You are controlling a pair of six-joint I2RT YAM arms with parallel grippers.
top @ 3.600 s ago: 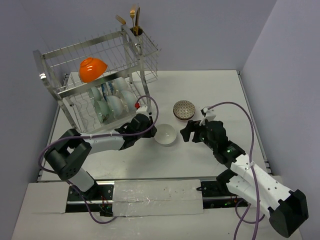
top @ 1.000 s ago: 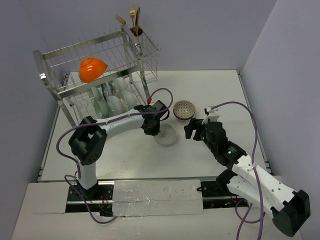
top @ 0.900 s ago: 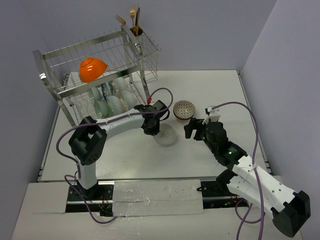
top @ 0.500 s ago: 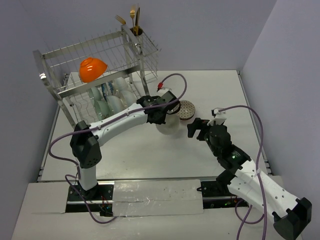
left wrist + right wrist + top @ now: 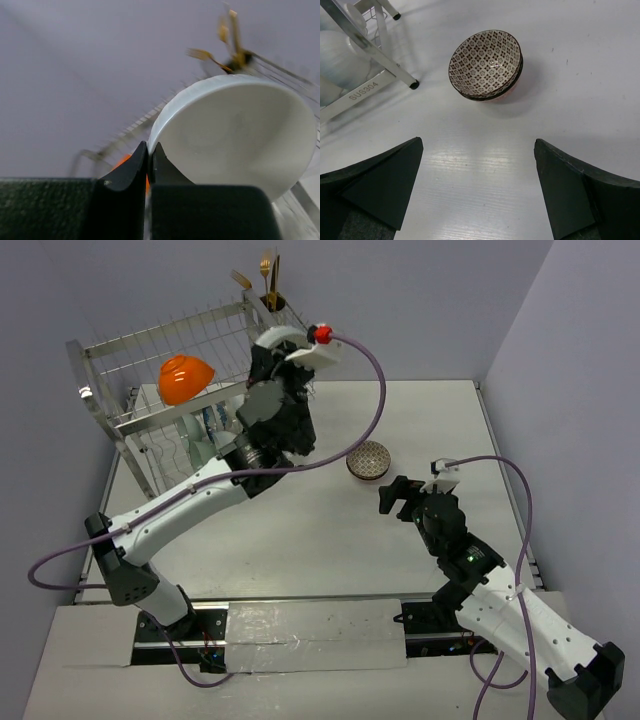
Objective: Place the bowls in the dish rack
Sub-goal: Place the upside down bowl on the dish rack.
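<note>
My left gripper is shut on the rim of a white bowl, held high in the air beside the dish rack. In the top view the raised left arm hides part of that bowl. A bright orange bowl rests on the rack's upper tier, and several white bowls stand in the lower tier. A brown-patterned bowl sits on the table. My right gripper hovers just short of it, open and holding nothing.
Gold cutlery stands in the cup at the rack's back right corner. A rack leg stands on the table left of the patterned bowl. Grey walls close in behind and to the right.
My left arm has swung the white bowl from the table up to the top of the rack. The right gripper has opened wider and drifted slightly right.
</note>
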